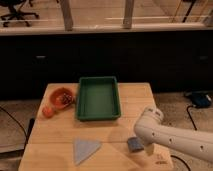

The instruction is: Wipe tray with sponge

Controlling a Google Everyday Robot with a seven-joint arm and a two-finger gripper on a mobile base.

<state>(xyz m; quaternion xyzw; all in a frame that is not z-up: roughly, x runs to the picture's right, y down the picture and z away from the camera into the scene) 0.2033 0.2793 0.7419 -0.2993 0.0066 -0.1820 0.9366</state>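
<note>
The green tray [98,116] stands in the middle of the wooden table, its long side running away from me, with nothing inside it. The small dark blue-grey sponge [133,144] lies flat on the table in front of the tray's right corner. My white arm [170,137] comes in from the lower right and bends down at its rounded end. My gripper [149,148] sits low at the table just right of the sponge, mostly hidden under the arm.
An orange bowl [61,96] with small items stands left of the tray, and an orange ball [47,111] lies beside it. A pale grey-blue triangular cloth [85,149] lies at the front left. A dark wall runs behind the table.
</note>
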